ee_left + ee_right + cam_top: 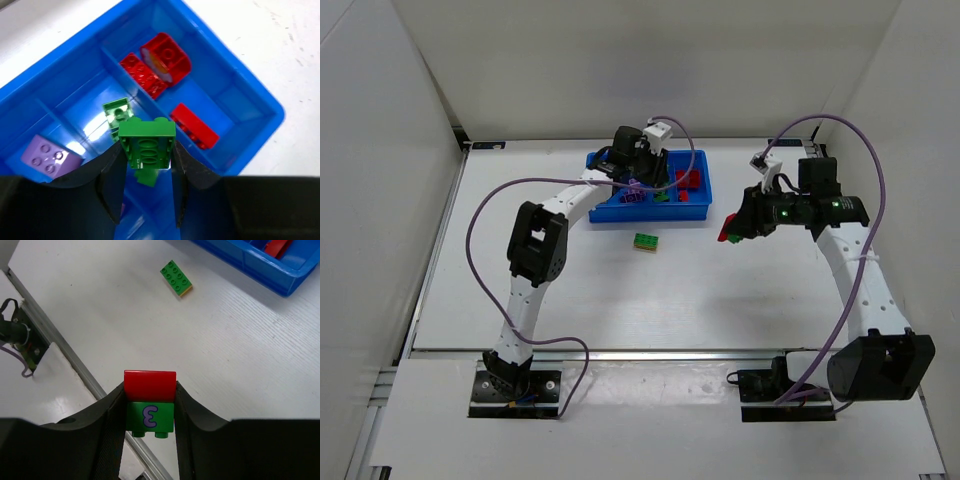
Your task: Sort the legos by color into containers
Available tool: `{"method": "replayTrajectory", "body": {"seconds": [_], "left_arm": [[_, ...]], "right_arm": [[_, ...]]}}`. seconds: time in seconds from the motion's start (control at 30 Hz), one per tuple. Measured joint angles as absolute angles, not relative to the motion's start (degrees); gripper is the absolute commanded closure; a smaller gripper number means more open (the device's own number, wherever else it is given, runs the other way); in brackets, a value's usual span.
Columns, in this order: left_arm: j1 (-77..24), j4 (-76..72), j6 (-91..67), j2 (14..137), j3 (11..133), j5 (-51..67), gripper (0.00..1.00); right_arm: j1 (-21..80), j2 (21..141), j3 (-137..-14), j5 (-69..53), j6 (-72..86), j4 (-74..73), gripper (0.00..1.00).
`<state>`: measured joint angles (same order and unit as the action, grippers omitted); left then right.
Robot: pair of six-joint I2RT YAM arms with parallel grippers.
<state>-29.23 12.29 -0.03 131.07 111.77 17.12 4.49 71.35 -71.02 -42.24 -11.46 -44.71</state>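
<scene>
Left gripper (147,150), clamping a small green studded plastic brick (147,142), hangs directly over the green compartment (92,107) of the bright-blue plastic tray (235,102); right gripper (150,390) holds a red-on-green brick pair (150,402) well aside

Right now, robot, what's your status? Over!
Left gripper shut on green brick, above the tray, green section. Right gripper shut on red-green stack, over the table. One green-yellow brick loose on table; nothing blocking.

Free table (570,290) on all sides of loose green brick (646,241). Tray (685,213) middle occupied from above by left gripper (147,152); red compartment (235,102) partly filled.
</scene>
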Motion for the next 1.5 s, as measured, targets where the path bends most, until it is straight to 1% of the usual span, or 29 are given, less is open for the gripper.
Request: {"method": "replayTrajectory", "body": {"seconds": [0.07, 0.1, 0.13, 0.2, 0.33, 0.43, 0.53, 0.57, 0.67, 0.83, 0.93, 1.03, 1.2, 1.5], "left_arm": [[-28.82, 12.45, -0.08, 131.17, 111.77, 16.36, 0.6], [-28.64, 12.47, -0.12, 131.35, 111.77, 15.99, 0.48], [-28.49, 12.45, -0.25, 131.61, 111.77, 15.62, 0.44], [-28.14, 12.78, -0.34, 132.2, 111.77, 15.18, 0.37], [-27.81, 13.56, -0.47, 133.12, 111.7, 14.46, 0.31], [-27.81, 13.45, -0.43, 133.23, 111.39, 14.66, 0.29], [-27.51, 11.57, -0.58, 132.94, 109.8, 17.32, 0.31], [-27.29, 10.24, -1.06, 132.44, 108.14, 20.03, 0.31], [-26.09, 6.46, -4.54, 130.34, 103.42, 31.2, 0.31], [-22.79, -4.16, -15.7, 127.09, 100.22, 56.27, 0.31], [-21.3, -12.45, -23.38, 119.57, 91.55, 66.67, 0.3], [-21.71, -18.28, -28.62, 112.38, 85.58, 73.56, 0.3], [-23.81, -23.33, -31.77, 106.59, 82.32, 78.46, 0.3], [-24.45, -24.47, -32.58, 106.06, 79.79, 80.07, 0.29]], "right_arm": [[4.51, 72.34, -71.7, -42.89, -10.44, -44.62, 0.98], [4.51, 72.9, -72.12, -43.29, -9.78, -44.4, 0.98], [4.49, 73.43, -72.53, -43.7, -9.1, -44.16, 0.98], [4.49, 74.41, -72.99, -44.53, -7.35, -43.09, 0.98], [4.51, 76.07, -73.06, -46.89, -3.36, -41.23, 0.98], [4.51, 77.34, -73.06, -48.6, -0.45, -39.83, 0.98], [4.51, 77.87, -73.06, -50.43, 0.45, -38.81, 0.98], [4.49, 77.91, -73.06, -51.31, -0.08, -38.68, 0.98], [4.51, 77.93, -73.06, -53.87, -2.24, -38.3, 0.98], [4.51, 79.55, -73.19, -58.48, -2.9, -35.94, 0.98], [4.51, 82.63, -73.32, -61.98, -0.14, -32.34, 0.98], [5.28, 85.03, -73.41, -65.25, 2.13, -29.23, 0.98], [7.73, 87.48, -74.94, -69.89, 5.69, -25.85, 0.98], [11.18, 91.07, -81.12, -74.98, 8.64, -22.55, 0.98]]}}
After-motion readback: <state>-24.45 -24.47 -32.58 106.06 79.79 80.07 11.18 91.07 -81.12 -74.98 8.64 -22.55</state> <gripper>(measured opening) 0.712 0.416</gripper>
